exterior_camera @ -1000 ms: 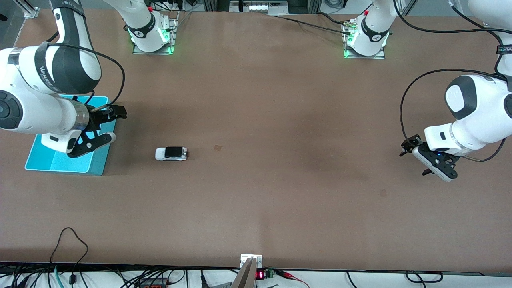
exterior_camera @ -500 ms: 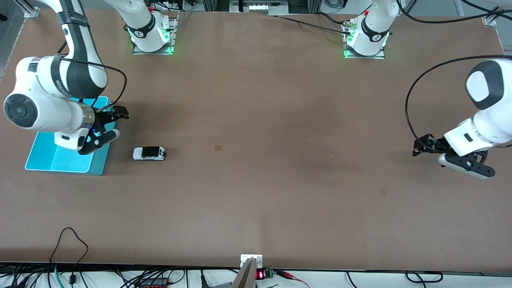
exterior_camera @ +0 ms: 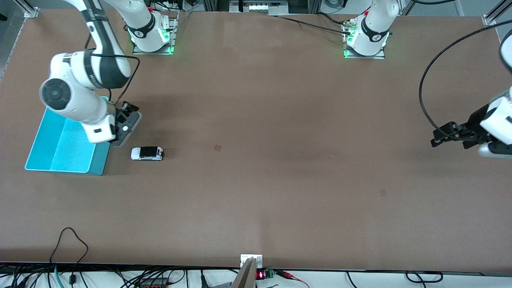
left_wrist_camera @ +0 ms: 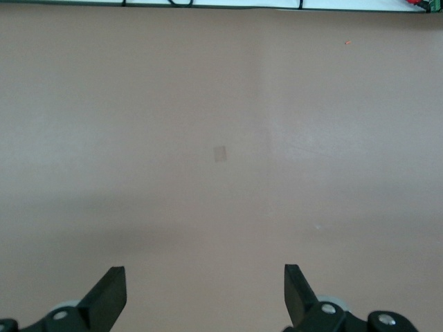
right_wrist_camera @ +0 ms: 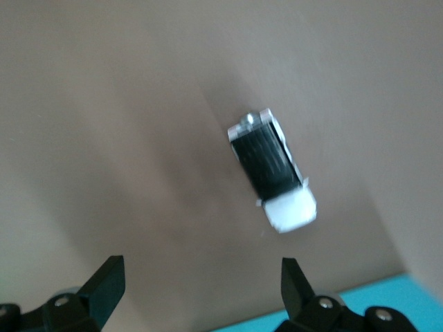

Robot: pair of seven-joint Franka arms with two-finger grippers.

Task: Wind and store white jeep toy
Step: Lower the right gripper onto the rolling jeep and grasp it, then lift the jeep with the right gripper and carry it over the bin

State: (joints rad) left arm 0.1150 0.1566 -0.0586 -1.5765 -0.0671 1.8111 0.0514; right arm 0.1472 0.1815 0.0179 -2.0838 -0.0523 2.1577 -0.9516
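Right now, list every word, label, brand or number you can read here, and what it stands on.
Right arm's upper link band: white lettering, too small to read.
Red display at the table edge nearest the front camera: lit digits, too blurred to read.
White jeep toy: no markings legible.
Turquoise bin: no text.

Robotics lab: bolted arm bases [exterior_camera: 152, 36], bare brown table [exterior_camera: 280, 180], cables [exterior_camera: 72, 256] along edge.

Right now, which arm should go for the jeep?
The right one. Its end effector hangs open well above the table near the jeep, beside the bin, and its wrist view shows the jeep between the fingers. The left end effector waits open at the left arm's end of the table.
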